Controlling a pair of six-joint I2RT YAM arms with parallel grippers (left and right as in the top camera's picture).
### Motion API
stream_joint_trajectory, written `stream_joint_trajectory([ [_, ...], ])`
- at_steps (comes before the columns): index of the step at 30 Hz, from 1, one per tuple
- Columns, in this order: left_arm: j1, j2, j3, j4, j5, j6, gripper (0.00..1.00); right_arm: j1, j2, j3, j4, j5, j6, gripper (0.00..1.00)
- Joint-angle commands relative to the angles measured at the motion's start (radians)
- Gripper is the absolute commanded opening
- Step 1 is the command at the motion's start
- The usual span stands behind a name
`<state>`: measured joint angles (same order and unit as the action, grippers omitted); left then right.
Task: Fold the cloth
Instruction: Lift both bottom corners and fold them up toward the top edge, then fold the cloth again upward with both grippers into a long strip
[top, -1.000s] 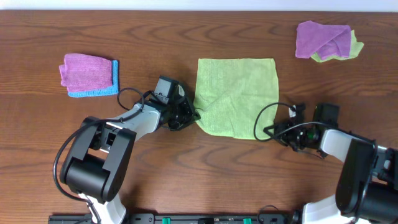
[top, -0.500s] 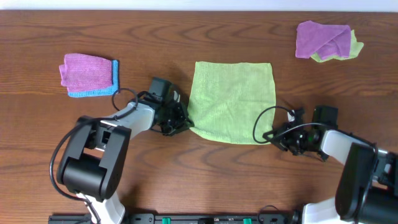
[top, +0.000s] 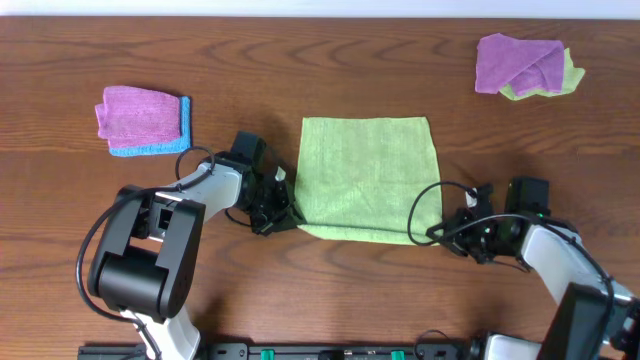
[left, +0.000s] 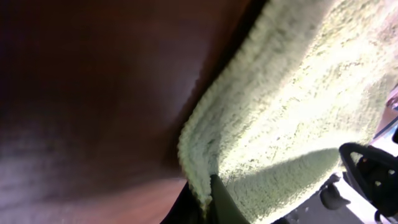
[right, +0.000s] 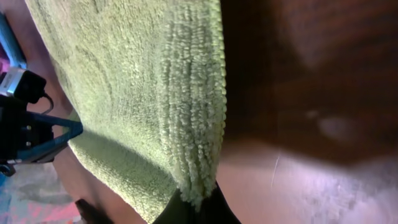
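Note:
A light green cloth (top: 366, 176) lies spread nearly flat in the middle of the table. My left gripper (top: 283, 211) is shut on its near left corner, and the cloth's edge (left: 205, 186) runs down between the dark fingers in the left wrist view. My right gripper (top: 443, 228) is shut on the near right corner, and the thick green edge (right: 196, 186) is pinched between its fingers in the right wrist view. Both grippers sit low at the table surface.
A folded purple cloth on a blue one (top: 145, 120) lies at the far left. A crumpled purple cloth over a yellow-green one (top: 525, 65) lies at the far right corner. Black cables loop beside both wrists.
Both grippers have pulled the cloth's near corners toward the front of the table and slightly left. The cloth has stretched out and its wrinkles have flattened.

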<state>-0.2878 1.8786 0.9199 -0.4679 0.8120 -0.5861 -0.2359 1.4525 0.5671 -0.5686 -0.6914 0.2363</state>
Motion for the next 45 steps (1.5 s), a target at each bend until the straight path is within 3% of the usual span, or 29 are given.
stream_joint_trajectory([
  [1,0.013,0.015,-0.008,-0.04,-0.006,0.066,0.06,0.002,-0.02,-0.003,-0.027,0.045,-0.052,0.01],
  [10,0.012,-0.106,-0.008,-0.083,-0.021,0.092,0.06,0.002,-0.101,-0.003,-0.099,0.093,-0.114,0.01],
  [21,0.012,-0.245,-0.008,-0.062,-0.087,0.021,0.06,0.002,-0.252,0.042,-0.135,0.096,-0.099,0.01],
  [32,0.012,-0.24,-0.008,0.17,-0.166,-0.072,0.06,0.002,-0.242,0.071,0.035,0.154,-0.045,0.01],
  [45,0.013,-0.214,-0.007,0.35,-0.307,-0.103,0.06,0.066,-0.056,0.123,0.236,0.192,0.0,0.01],
])
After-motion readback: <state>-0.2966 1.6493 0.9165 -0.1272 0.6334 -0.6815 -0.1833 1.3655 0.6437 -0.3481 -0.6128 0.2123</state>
